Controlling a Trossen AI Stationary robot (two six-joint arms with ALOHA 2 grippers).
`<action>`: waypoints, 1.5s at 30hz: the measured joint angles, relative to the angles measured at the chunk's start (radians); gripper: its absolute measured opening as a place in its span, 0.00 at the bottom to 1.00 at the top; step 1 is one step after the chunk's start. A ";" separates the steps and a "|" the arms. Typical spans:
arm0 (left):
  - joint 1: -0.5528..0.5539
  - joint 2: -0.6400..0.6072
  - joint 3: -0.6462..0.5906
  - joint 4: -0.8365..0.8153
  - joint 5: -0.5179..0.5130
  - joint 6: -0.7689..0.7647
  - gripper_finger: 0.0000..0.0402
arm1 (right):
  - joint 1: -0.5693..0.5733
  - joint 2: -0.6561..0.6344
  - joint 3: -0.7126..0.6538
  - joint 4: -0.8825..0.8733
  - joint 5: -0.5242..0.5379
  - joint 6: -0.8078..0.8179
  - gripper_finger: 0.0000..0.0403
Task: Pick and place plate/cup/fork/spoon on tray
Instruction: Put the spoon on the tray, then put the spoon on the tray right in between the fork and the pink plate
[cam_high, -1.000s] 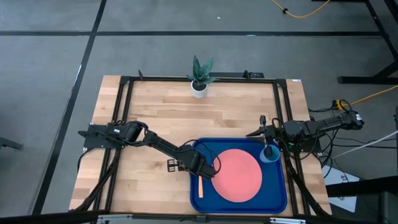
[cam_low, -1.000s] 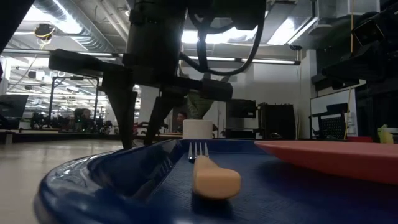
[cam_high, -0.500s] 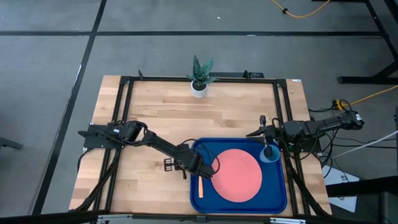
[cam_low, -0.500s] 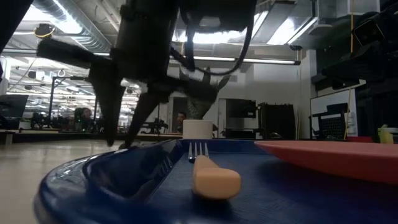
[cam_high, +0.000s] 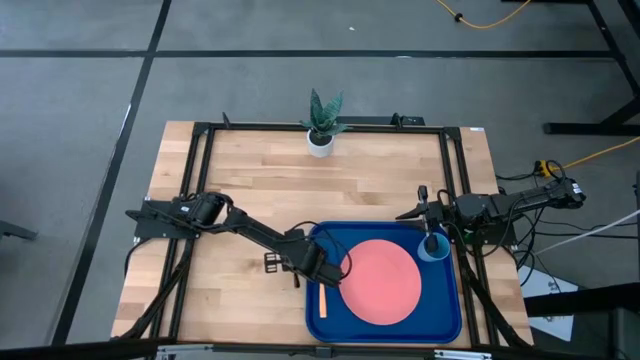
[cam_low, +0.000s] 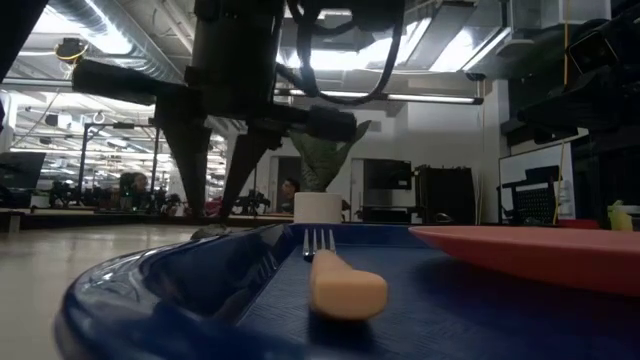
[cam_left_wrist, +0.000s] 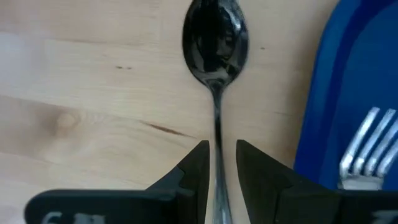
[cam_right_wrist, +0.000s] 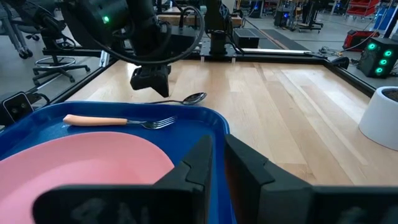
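Observation:
The dark spoon (cam_left_wrist: 214, 37) lies flat on the wood just left of the blue tray (cam_high: 445, 320), and also shows in the right wrist view (cam_right_wrist: 186, 99). My left gripper (cam_left_wrist: 222, 144) points down over it, open by a narrow gap. Its fingers stand on either side of the spoon's thin handle (cam_left_wrist: 217, 124). The tan-handled fork (cam_high: 322, 300) lies in the tray along its left rim. The pink plate (cam_high: 380, 280) lies in the tray's middle, and the light-blue cup (cam_high: 435, 247) stands in the tray's far right corner. My right gripper (cam_right_wrist: 217, 140) is shut and waits near that corner.
A white pot with a green plant (cam_high: 320, 140) stands at the table's far edge. The tray's raised left rim (cam_left_wrist: 329, 93) runs close beside the spoon and my left gripper. Bare wood lies to the left of the spoon and beyond it.
My left gripper has risen a little and is still over the spoon on the wood. The fork, plate, cup and spoon have stayed where they were.

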 joint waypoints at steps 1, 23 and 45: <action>0.000 0.000 -0.004 0.001 0.001 0.000 0.18 | 0.000 0.000 0.000 0.000 0.000 0.000 0.11; 0.005 -0.010 -0.145 0.196 0.066 0.047 0.03 | 0.000 0.000 0.000 0.000 0.000 0.000 0.11; -0.060 -0.025 0.194 0.126 -0.144 -0.004 0.00 | 0.000 0.000 0.000 0.000 0.000 0.000 0.11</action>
